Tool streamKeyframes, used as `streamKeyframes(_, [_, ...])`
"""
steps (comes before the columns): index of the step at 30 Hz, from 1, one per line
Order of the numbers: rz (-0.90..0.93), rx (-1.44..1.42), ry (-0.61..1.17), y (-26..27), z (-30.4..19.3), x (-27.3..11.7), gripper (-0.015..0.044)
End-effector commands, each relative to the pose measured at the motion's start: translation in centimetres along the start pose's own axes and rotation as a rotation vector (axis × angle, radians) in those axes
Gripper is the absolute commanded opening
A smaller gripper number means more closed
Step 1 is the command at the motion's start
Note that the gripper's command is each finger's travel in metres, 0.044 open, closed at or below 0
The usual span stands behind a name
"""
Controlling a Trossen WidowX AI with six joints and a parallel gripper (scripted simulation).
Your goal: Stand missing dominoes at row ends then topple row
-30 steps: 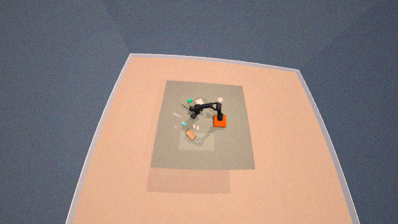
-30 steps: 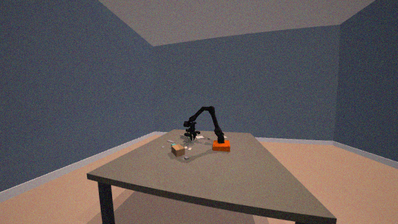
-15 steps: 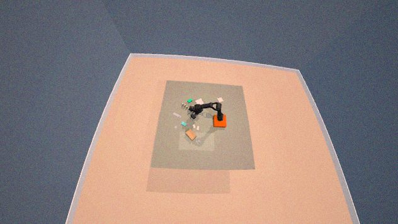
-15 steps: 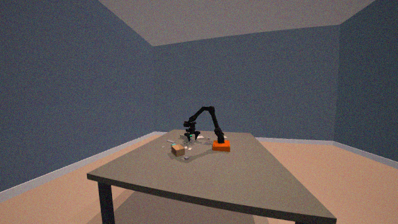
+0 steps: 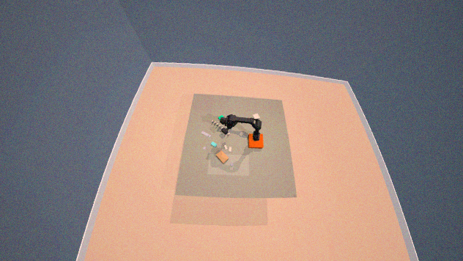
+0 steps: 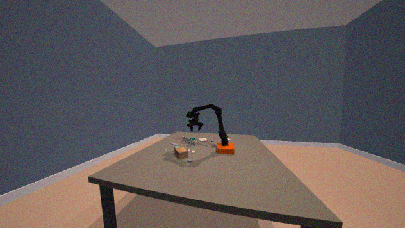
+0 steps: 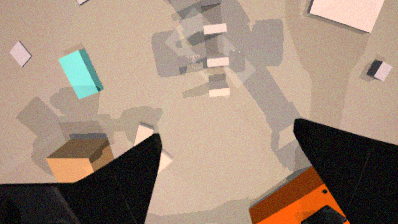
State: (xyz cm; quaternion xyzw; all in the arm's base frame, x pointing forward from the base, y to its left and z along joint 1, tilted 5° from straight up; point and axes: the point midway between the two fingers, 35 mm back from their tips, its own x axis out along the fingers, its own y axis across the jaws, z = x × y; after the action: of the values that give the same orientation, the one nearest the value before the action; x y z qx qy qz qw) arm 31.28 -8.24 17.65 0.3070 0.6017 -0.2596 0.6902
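The tool point(image 5: 224, 129) point(image 6: 195, 129) point(image 7: 227, 132) is released, fingers spread wide with nothing between them, hanging above the tabletop point(image 5: 271, 176) point(image 6: 224, 179) point(image 7: 200, 192). Ahead of its fingertips in the wrist view, the near domino of the standing row point(image 7: 219, 92) lines up with the others. Two pale blocks point(image 5: 228, 148) point(image 6: 191, 151), likely the spare dominoes, lie beside the tool's path, near the cardboard-brown box point(image 5: 222, 157) point(image 6: 181, 153) point(image 7: 71, 169). If a spare is fetched next, swing away high, square the fingers to its narrow sides, and descend straight.
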Motion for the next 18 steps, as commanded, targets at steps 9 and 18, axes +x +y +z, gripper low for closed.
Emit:
streamKeyframes(9, [-0.012,0.324,0.026,8.8,-4.2,5.3,0.044])
streamKeyframes(18, [-0.01,0.465,0.028,12.3,-7.1,7.7,0.044])
